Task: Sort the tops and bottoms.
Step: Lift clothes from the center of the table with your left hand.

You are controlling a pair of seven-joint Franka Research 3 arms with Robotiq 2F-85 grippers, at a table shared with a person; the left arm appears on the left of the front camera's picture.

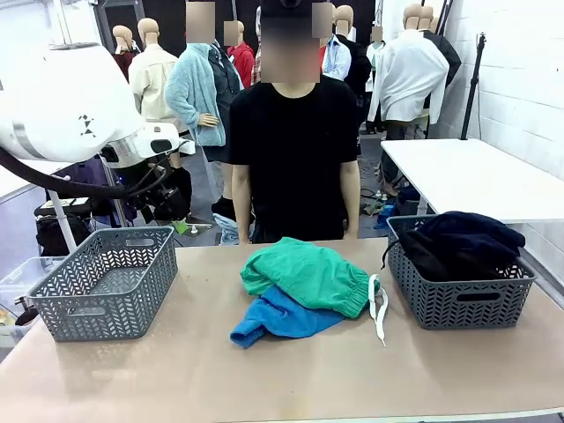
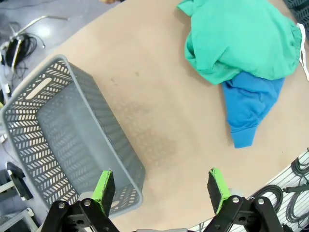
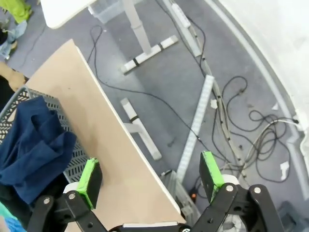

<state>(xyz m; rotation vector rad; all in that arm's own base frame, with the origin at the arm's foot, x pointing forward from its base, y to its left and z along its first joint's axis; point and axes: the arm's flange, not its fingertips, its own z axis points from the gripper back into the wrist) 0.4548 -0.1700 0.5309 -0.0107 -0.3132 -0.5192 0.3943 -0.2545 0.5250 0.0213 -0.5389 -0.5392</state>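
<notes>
Left fingers: wide apart, holding nothing, above the table near the left basket.
Right fingers: wide apart, holding nothing, above the table's right edge.
Green shorts: in the middle of the table, lying on a blue garment.
Navy garment and black garment: in the right basket, by the right edge.
Person: stood at the far edge.

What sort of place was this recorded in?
Probably a robotics lab, not a home: loose cables trail over the grey floor, a plain worktable holds two grey baskets and green shorts, and the wall is white-painted block.
</notes>
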